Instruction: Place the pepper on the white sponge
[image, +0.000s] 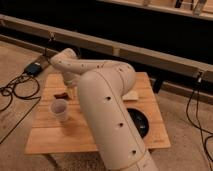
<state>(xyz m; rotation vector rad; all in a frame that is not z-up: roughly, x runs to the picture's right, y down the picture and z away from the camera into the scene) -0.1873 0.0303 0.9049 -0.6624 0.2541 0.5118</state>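
The arm (107, 107) sprawls across the table (55, 140); swinging toward the pepper, it could topple the cup (60, 109) at left. The pepper (61, 95) lies above the cup, unheld, gripper (71, 89) just beside it, open or clenched I cannot tell

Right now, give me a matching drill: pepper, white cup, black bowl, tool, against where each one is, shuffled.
1 pepper
2 white cup
3 black bowl
4 tool

A right side of the table, partly behind the arm
B table's left, in front of the pepper
C low over the table, just right of the pepper
D table's left, lying beyond the cup

Pairs: 1-D, 2-B, 3-A, 4-C
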